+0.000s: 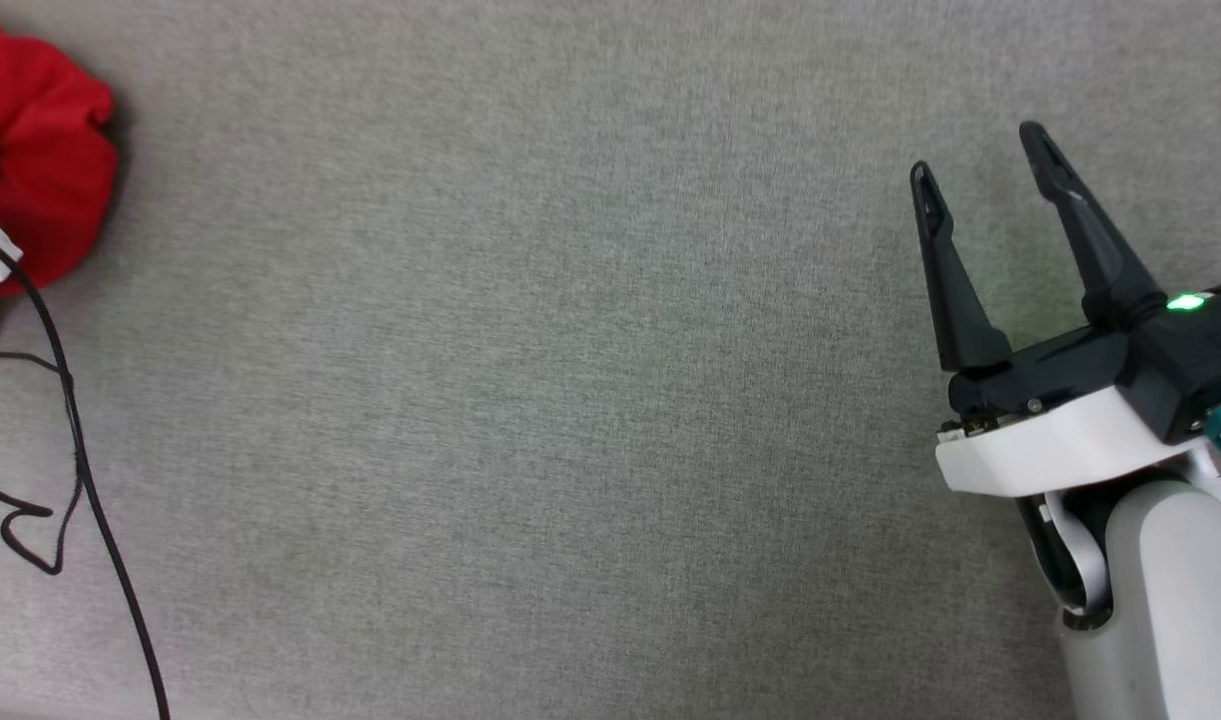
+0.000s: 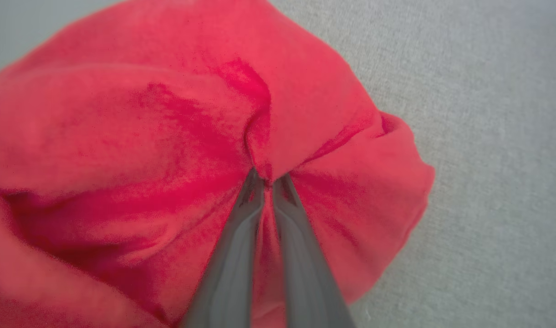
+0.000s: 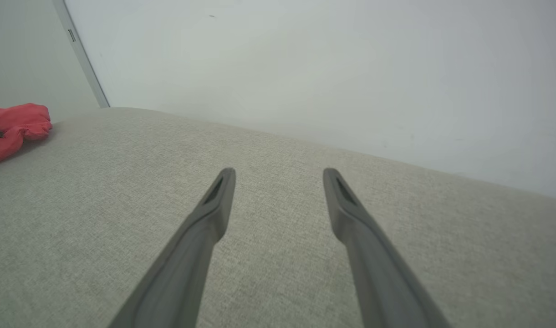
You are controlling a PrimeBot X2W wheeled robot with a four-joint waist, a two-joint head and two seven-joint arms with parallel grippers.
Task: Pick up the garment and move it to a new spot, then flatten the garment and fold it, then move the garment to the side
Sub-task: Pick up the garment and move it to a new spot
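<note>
Red garment (image 2: 123,136) pinched between left fingers (image 2: 232,255); right fingers (image 1: 955,290) spread apart.

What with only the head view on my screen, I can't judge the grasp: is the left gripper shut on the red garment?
Observer: Yes. In the left wrist view the left gripper is shut, pinching a fold of the red garment between its fingertips.
Operator: Is it spread out or bunched?
Observer: Bunched. From that camera it is a crumpled mound with deep creases running to the pinch.
Operator: What lies beyond the right gripper?
Observer: The right wrist view shows the grey fabric surface ending at a pale wall ahead of its open fingers.
</note>
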